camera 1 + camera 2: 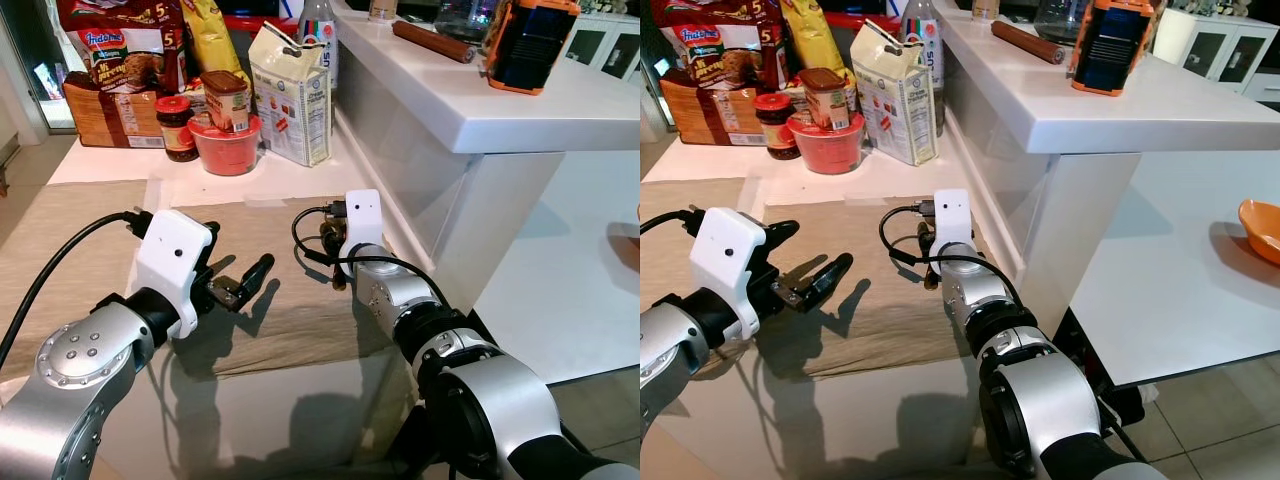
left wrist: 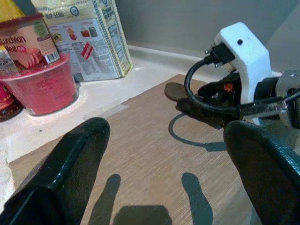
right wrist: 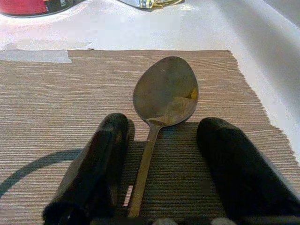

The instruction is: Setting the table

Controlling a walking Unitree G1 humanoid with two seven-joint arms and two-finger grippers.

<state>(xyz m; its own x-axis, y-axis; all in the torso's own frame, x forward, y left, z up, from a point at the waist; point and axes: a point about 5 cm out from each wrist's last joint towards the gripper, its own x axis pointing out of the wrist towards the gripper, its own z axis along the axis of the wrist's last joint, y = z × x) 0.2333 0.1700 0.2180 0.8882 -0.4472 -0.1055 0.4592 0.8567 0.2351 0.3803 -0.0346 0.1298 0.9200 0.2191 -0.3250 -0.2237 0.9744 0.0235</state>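
So far only a spoon [image 3: 164, 101] lay on the placemat [image 1: 290, 320] near its right edge, between the right gripper's [image 3: 161, 161] parted fingers, ungripped, while the left gripper [image 2: 159, 173] hovered wide open, empty.

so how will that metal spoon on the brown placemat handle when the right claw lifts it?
Likely rigid: the metal spoon looks solid. Its thin handle lies flat on the brown woven placemat, so the right claw, open around it, may struggle to get under it. Smooth metal could slip or pivot bowl-down.
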